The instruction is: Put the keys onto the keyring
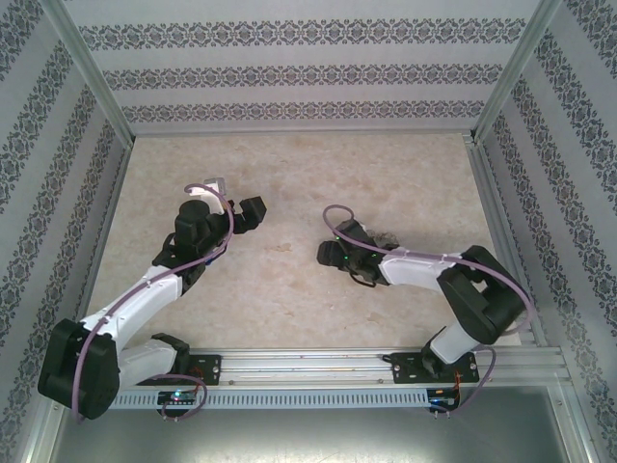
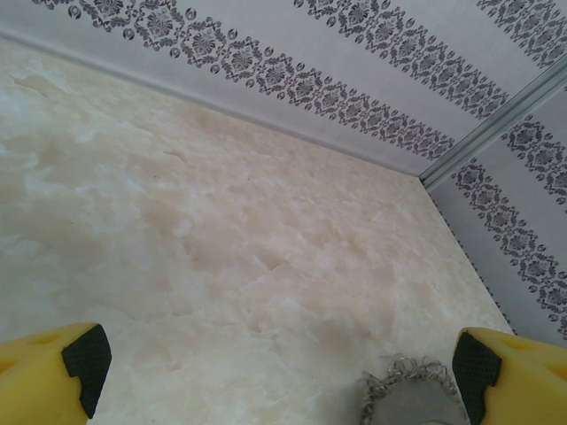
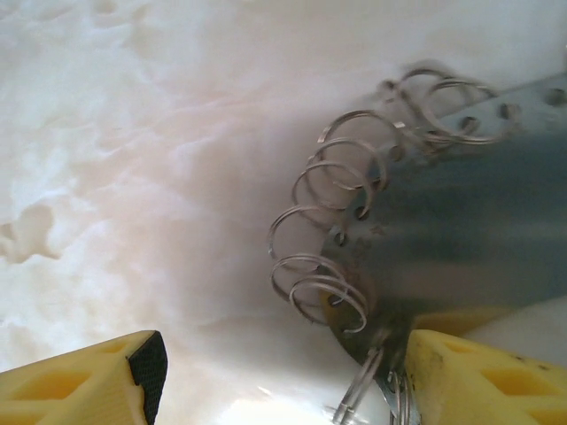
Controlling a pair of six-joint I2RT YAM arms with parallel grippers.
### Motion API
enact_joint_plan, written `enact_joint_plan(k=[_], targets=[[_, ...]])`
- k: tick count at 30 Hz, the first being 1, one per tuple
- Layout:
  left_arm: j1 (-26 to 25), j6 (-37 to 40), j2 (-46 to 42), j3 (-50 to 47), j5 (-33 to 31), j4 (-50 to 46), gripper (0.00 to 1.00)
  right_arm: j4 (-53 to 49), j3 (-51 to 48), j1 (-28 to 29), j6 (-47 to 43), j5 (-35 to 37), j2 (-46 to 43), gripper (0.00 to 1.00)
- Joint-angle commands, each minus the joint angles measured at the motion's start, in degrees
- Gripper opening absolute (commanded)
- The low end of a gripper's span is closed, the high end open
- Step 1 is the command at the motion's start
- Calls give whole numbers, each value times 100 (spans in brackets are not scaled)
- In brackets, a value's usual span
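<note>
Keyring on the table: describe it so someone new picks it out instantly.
On the pale marbled tabletop, right of centre, look at the partly open, yellow-fingered right gripper. The keyring is a flat grey metal plate with a curved rim. Holes punched along that rim carry small silvery wire rings, a fringe nothing nearby has.

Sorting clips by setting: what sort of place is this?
Probably a lab test booth: wallpapered panels in aluminium framing enclose a marble-look tabletop, with a mounting rail along its near edge.
</note>
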Motion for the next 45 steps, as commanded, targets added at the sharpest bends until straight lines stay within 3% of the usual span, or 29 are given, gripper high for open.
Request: enact_joint_plan(k=[1, 14, 19, 30, 35, 41, 45], targets=[[-62, -141, -220, 160, 117, -113, 100, 70, 521, 295, 191, -108, 466, 73], [-84, -148, -907, 432, 86, -495, 100, 123, 3248, 960, 442, -782, 2705, 71], [-98, -95, -949, 527, 62, -659, 100, 256, 3854, 982, 379, -1090, 3015, 69], [-99, -113, -1208, 566, -41, -637, 100, 433, 1895, 1007, -389, -303, 616, 75], [-105, -33, -1227, 674, -51, -987, 100, 473, 796, 1017, -717, -414, -402, 74], [-110, -75, -1098, 555, 248, -1146, 100, 550, 21, 1044, -795, -508, -809, 69], [-108, -178, -1048, 365, 157, -1065, 100, 519, 56, 1128, -978, -601, -656, 64]])
